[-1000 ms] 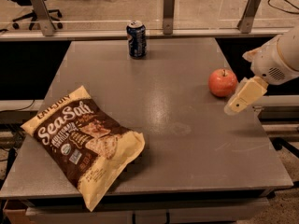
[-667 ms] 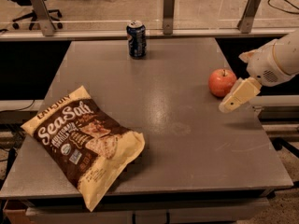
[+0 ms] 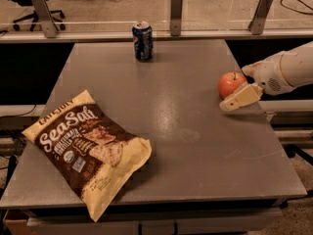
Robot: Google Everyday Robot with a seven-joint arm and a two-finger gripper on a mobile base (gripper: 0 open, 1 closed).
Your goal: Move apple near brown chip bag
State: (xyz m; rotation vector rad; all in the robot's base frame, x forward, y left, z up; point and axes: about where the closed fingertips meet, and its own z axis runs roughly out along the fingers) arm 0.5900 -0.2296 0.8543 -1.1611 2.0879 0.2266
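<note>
The apple, round and red-orange with a short stem, sits on the grey table near its right edge. My gripper reaches in from the right and is open. Its near cream finger lies just in front of the apple and its far finger is behind the apple's right side, so the apple's right part sits between them. The brown chip bag, dark brown with cream ends and "Sea Salt" lettering, lies flat at the front left, far from the apple.
A dark-blue soda can stands upright at the back centre of the table. A rail with metal posts runs behind the table. The table's right edge is close to the apple.
My gripper has moved left and a little down, from beside the apple's lower right to straddling its right side. The apple, bag and can have not moved.
</note>
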